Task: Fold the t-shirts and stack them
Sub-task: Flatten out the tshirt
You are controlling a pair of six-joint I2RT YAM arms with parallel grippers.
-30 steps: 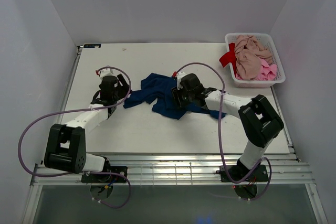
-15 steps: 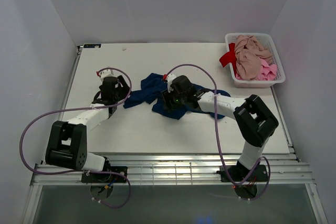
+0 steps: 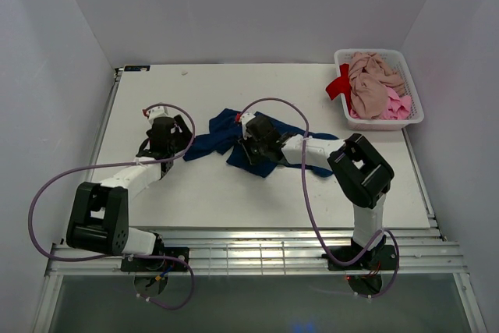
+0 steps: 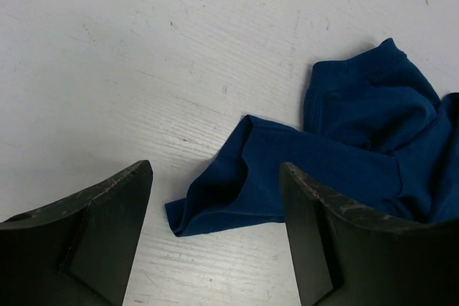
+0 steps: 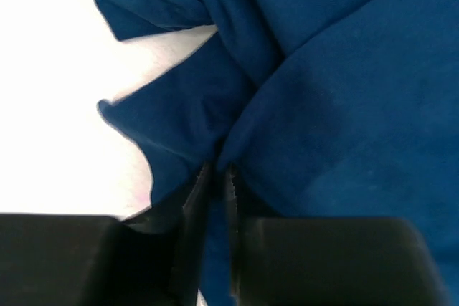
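The navy t-shirt [image 3: 221, 129] is lying still as the right claw [image 5: 213, 171] closes on its fabric; the left claw [image 4: 215, 170] is being held wide.

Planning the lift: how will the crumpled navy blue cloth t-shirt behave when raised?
Probably floppy: the navy blue cloth t-shirt lies in soft folds on the white table. It would likely drape and drag, since the right gripper pinches only one fold. Seemingly light; the cloth looks thin.
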